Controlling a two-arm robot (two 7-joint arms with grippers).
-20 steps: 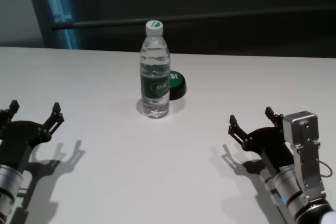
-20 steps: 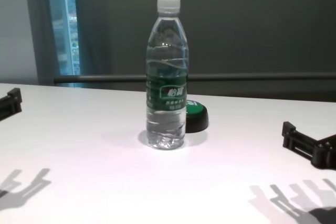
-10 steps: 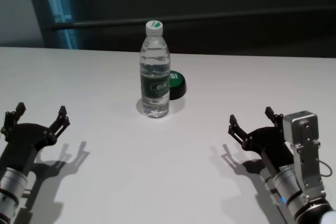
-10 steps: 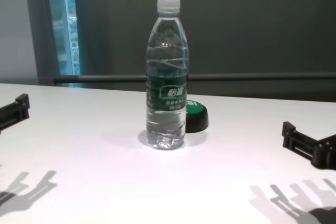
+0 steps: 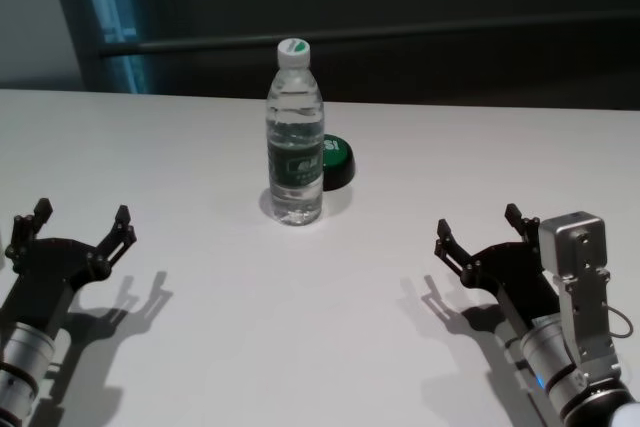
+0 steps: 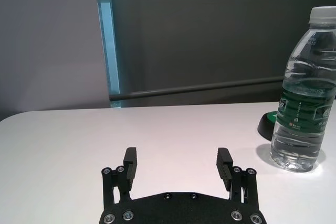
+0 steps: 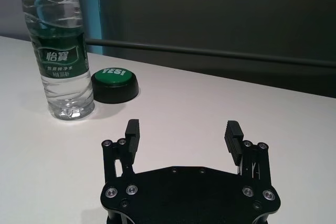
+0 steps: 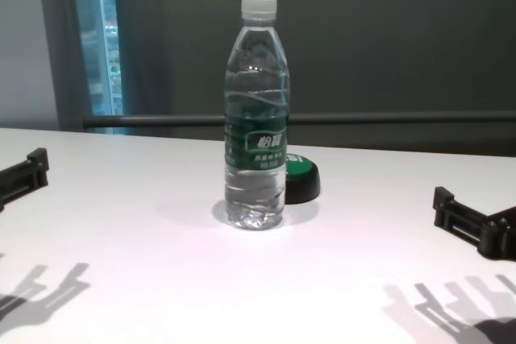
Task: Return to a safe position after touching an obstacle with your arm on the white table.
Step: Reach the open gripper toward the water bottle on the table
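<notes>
The obstacle, a clear water bottle (image 5: 295, 137) (image 8: 256, 114) (image 6: 303, 93) (image 7: 59, 51) with a white cap and dark green label, stands upright mid-table on the white table (image 5: 320, 307) (image 8: 161, 255). My left gripper (image 5: 78, 222) (image 6: 178, 161) hovers low at the near left, open and empty, well clear of the bottle. At the near right my right gripper (image 5: 480, 225) (image 7: 182, 129) is also open with nothing between its fingers, apart from the bottle.
A black button with a green top (image 5: 335, 160) (image 7: 114, 83) (image 8: 300, 180) sits just behind and to the right of the bottle, close to it. A dark rail and wall run behind the table's far edge (image 5: 400, 104).
My left gripper has shifted a little to the right and toward the table's near part, staying open. The right arm and the bottle have not moved.
</notes>
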